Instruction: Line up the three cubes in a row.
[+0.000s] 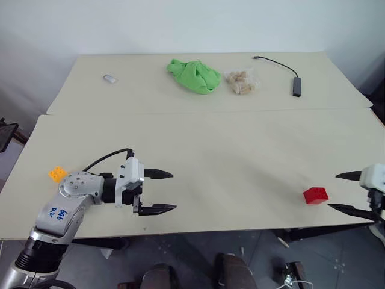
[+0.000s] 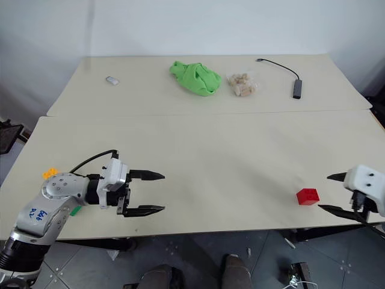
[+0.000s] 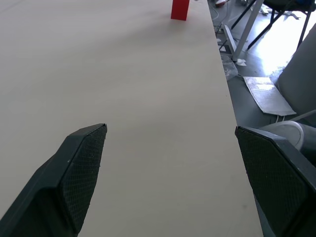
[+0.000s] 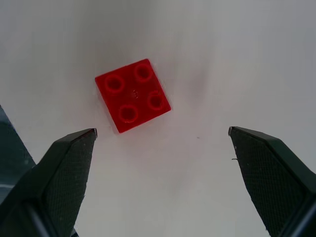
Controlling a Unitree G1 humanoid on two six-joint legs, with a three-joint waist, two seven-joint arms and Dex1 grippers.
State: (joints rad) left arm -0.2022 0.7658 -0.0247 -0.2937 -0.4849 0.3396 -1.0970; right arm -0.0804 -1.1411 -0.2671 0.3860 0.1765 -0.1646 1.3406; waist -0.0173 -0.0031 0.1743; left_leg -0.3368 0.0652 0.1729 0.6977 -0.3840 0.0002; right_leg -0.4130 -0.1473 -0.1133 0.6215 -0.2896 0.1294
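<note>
The red cube point(image 1: 315, 195) sits studs-up near the table's front right edge, just left of my right gripper point(image 1: 333, 191). That gripper is open and empty, and the red cube point(image 4: 132, 95) lies ahead of its fingers in the right wrist view. The yellow-orange cube point(image 1: 58, 174) rests at the far left, behind my left arm. A sliver of the green cube point(image 2: 74, 211) peeks out from under that arm. My left gripper point(image 1: 172, 191) hovers open over the front left of the table, pointing right and holding nothing. Far ahead of it, the left wrist view catches the red cube point(image 3: 180, 10).
At the back lie a bright green cloth point(image 1: 194, 75), a clear bag of beige lumps point(image 1: 242, 82), a black cable with an adapter point(image 1: 296, 84) and a small white object point(image 1: 109, 79). The table's front edge point(image 1: 240, 229) runs just below both grippers.
</note>
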